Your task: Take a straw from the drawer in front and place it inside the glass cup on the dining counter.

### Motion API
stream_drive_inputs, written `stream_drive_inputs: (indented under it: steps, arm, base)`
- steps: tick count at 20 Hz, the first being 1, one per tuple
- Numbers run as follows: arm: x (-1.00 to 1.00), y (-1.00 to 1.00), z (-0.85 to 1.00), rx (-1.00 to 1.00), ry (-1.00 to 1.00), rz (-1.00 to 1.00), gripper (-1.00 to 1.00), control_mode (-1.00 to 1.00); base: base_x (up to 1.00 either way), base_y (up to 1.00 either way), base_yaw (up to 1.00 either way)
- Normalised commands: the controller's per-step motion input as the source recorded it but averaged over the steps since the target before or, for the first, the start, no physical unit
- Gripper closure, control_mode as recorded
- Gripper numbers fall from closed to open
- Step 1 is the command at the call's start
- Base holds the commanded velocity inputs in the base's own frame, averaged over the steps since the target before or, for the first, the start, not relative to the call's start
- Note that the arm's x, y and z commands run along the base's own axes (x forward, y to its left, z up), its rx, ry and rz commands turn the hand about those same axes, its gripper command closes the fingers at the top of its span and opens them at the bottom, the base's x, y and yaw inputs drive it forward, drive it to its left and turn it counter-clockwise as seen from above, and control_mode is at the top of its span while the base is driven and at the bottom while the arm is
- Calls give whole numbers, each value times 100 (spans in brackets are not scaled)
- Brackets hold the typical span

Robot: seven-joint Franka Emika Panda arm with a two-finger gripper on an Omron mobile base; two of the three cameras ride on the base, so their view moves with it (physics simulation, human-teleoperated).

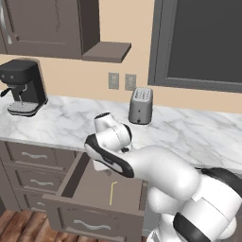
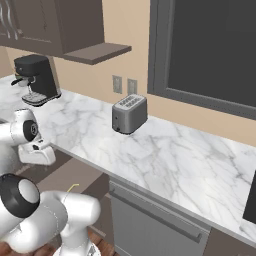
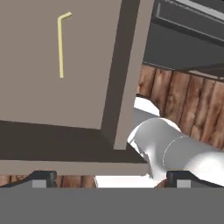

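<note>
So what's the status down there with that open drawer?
Pincer open, empty, above the drawer. Straw lying flat on the drawer floor, untouched. Nothing in the way.

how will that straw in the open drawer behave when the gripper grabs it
The straw looks pencil-thin, so it is probably very light and may skid on the flat floor of the drawer if nudged. Its bent end probably keeps it from rolling far. The slim body may flex or slip between the fingers of the open gripper.

Light is even and bright, with no glare. Soft shadow darkens the drawer (image 1: 94, 191) interior. Rendered edges look slightly soft.
</note>
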Motion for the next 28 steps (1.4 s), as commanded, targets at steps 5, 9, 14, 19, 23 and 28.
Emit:
stream_drive_inputs:
  steps: [5, 9, 14, 19, 23, 28]
  arm:
    - [15, -3, -24, 0, -1, -17, -100, -100]
    - [16, -7, -22, 0, -7, -9, -100, -100]
    - [22, -2, -25, 0, -8, -1, -100, -100]
    - [22, 0, -31, 2, -4, 0, -100, -100]
    - [40, 0, -36, 3, 0, 0, -100, -100]
    - [29, 1, -39, 1, 0, 0, -100, -100]
  base:
    - [0, 0, 0]
    - [0, 0, 0]
    - [0, 0, 0]
    - [0, 0, 0]
    - [0, 0, 0]
    - [0, 0, 0]
